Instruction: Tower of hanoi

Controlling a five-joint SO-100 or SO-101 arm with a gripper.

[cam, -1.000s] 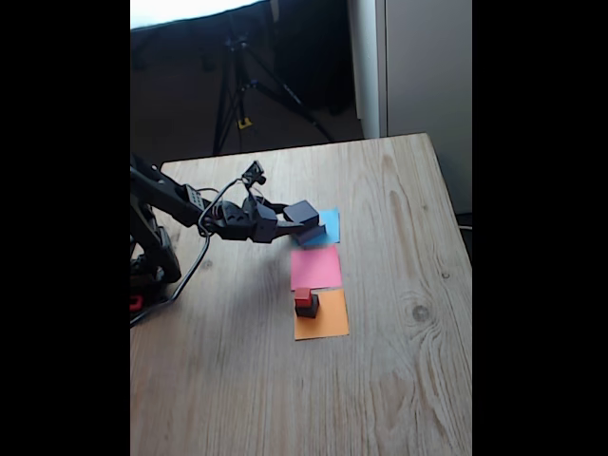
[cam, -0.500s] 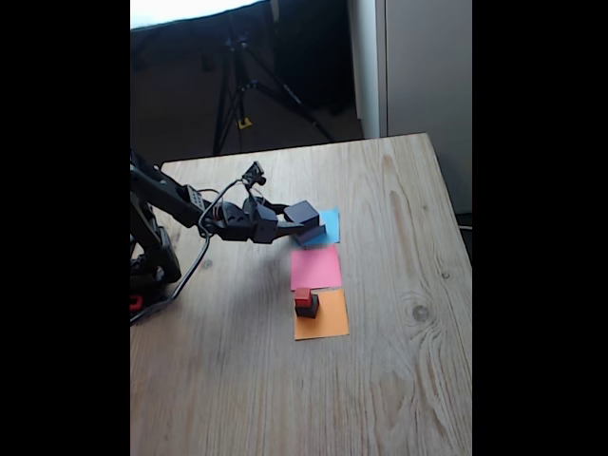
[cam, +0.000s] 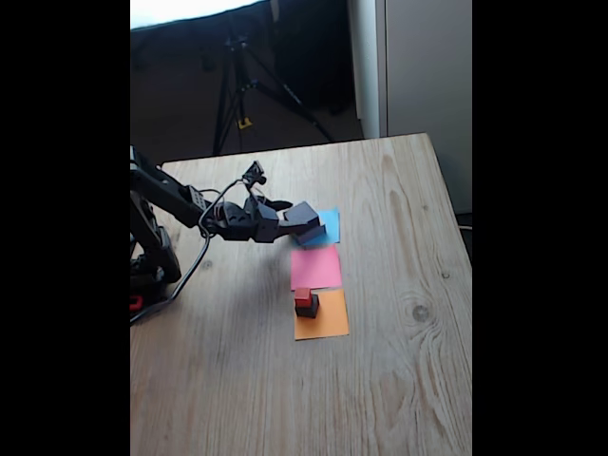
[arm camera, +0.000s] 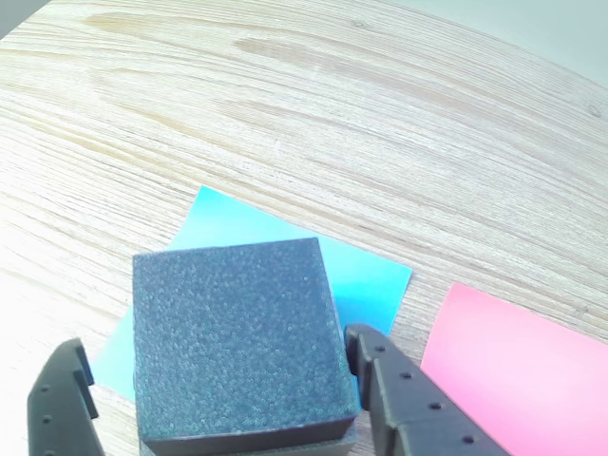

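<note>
A dark grey block (arm camera: 233, 332) lies flat over the blue paper square (arm camera: 366, 280), seemingly on top of another dark block whose edge (arm camera: 247, 445) peeks out beneath it. My gripper (arm camera: 214, 351) straddles the upper block: the right finger (arm camera: 380, 380) touches its side, the left finger (arm camera: 62, 399) stands a little apart. In the fixed view the gripper (cam: 304, 220) reaches from the left to this block (cam: 304, 215). A tiny red cube (cam: 303, 297) sits on a small dark block (cam: 307, 309) on the orange paper square (cam: 323, 323).
A pink paper square (cam: 315, 268) lies between the blue square (cam: 331, 224) and the orange one. The arm's base (cam: 147, 271) stands at the table's left edge with a cable. A tripod (cam: 237, 85) stands behind the wooden table (cam: 408, 361).
The gripper has sunk slightly, and the dark block it carried now lies lower and level over the blue square. The red cube stack has not moved.
</note>
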